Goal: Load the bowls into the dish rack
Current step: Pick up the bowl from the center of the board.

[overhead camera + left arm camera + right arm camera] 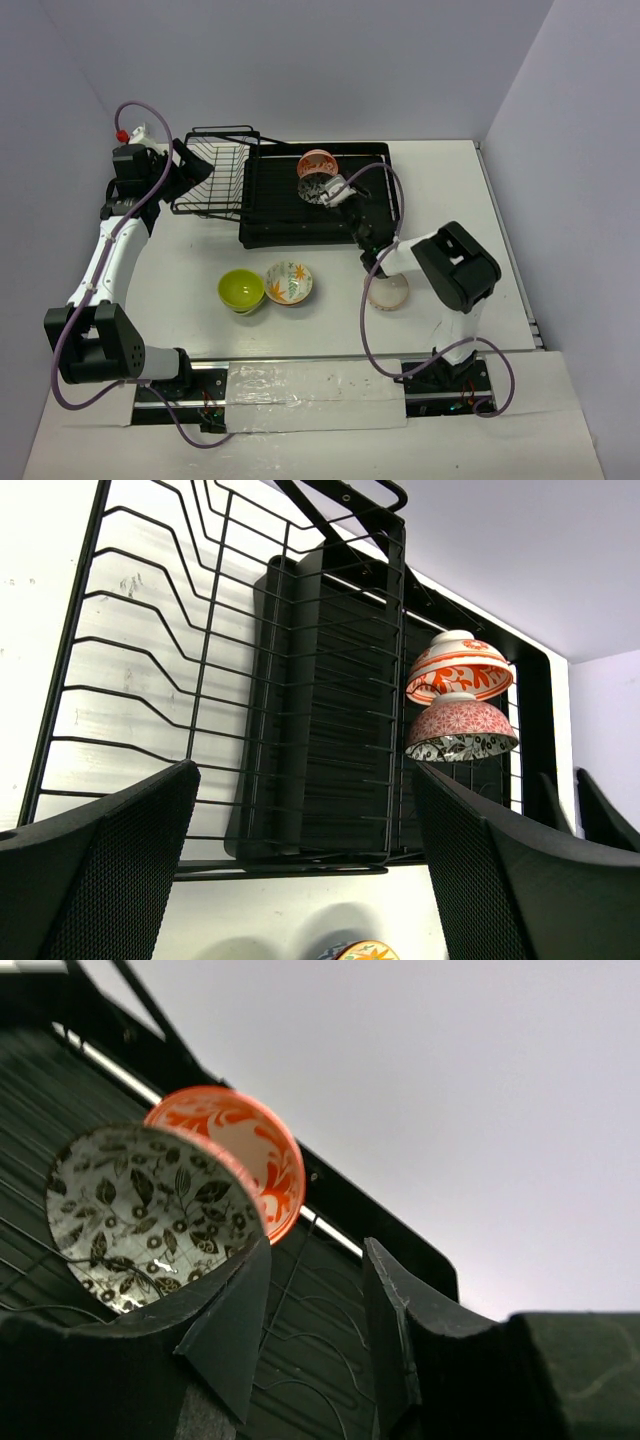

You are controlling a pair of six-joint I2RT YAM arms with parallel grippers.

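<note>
Fingers (110, 880) apart on left gripper (305, 770) and right gripper (316, 1260); right arm (455, 265) partly hides cream bowl (388, 296).

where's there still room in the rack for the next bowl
Bare: the left half of the slatted tray, between the wire basket and the two bowls. The wire basket holds no dishes, but the left gripper sits at its left end. Crowded: the tray's far middle, where the orange bowl and patterned bowl stand with the right gripper beside them.

Overhead view looks down from behind; both wrist views closely face the dish rack (285, 210).
</note>
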